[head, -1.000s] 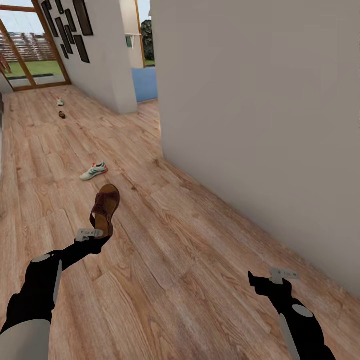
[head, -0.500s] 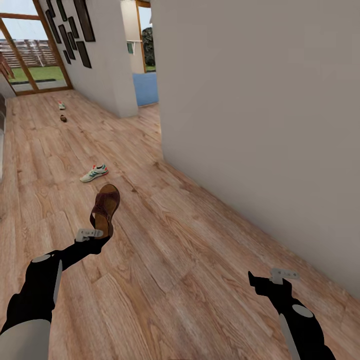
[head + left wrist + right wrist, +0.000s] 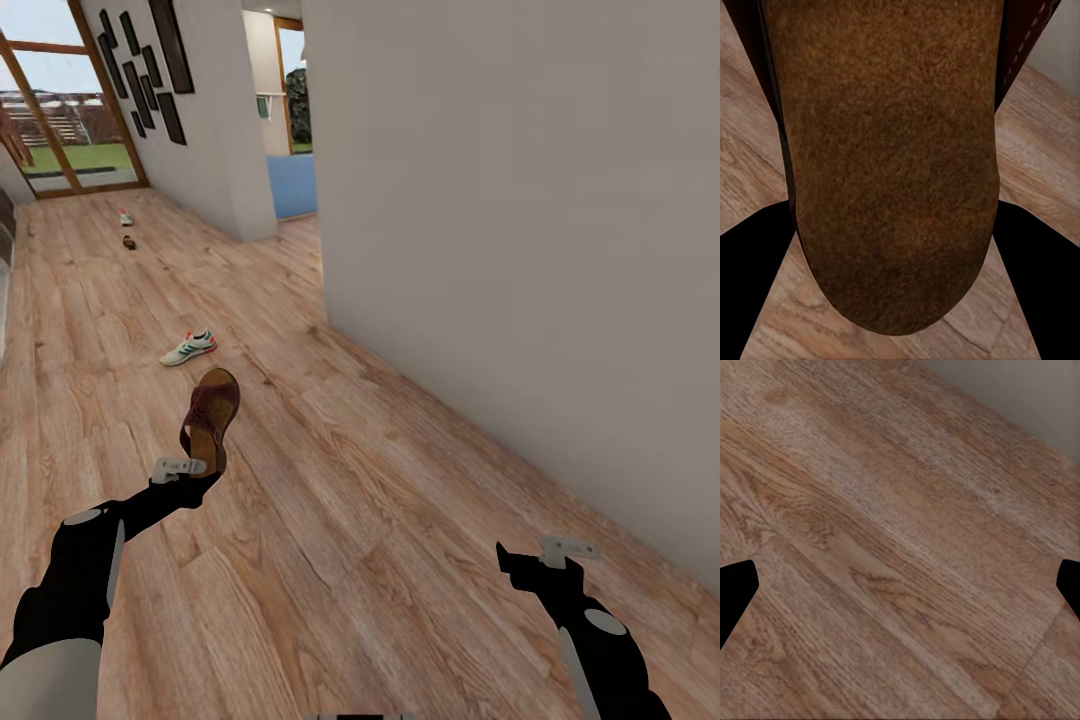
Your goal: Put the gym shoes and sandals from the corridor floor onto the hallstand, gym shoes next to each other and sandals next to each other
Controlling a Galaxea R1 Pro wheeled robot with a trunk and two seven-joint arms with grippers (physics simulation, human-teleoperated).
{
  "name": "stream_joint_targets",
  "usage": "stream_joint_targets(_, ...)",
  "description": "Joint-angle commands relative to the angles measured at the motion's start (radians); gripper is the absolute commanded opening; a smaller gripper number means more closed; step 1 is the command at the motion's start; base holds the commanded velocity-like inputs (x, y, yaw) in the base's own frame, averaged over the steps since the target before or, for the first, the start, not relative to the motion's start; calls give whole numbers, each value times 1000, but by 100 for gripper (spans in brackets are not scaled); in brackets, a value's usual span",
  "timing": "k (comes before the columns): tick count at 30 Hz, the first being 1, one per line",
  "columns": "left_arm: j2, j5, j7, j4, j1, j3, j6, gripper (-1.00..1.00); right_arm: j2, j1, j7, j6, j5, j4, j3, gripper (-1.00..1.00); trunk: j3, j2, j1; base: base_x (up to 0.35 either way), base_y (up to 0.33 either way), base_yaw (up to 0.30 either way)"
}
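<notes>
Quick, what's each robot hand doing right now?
Left hand: closed on a brown sandal, held up off the floor.
Right hand: open, holding nothing.

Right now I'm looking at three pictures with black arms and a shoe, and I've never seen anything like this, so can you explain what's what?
It is a simulated two-armed wheeled robot in a corridor. The big picture looks down from its head; the other two come from cameras by each gripper. The left gripper holds a brown sandal, whose footbed fills the left wrist picture. The right gripper is open, holding nothing, over the wood floor. Ahead on the floor lies a gym shoe; far down the corridor, another gym shoe and a second sandal.
</notes>
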Motion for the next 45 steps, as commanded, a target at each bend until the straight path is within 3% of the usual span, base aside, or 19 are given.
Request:
stream_joint_targets(1,0,-4,-7,-1,-1,2,6,-100,0,0,-1,5,1,-1,0,100,-2,-8,4,0,0,0)
stream_joint_targets(23,0,-4,-7,0,-1,2,6,-100,0,0,-1,5,1,-1,0,100,-35,-162,88,0,0,0)
stream_joint_targets(45,0,-9,-7,0,0,1,6,-100,0,0,-1,5,1,-1,0,100,1,-162,88,0,0,0)
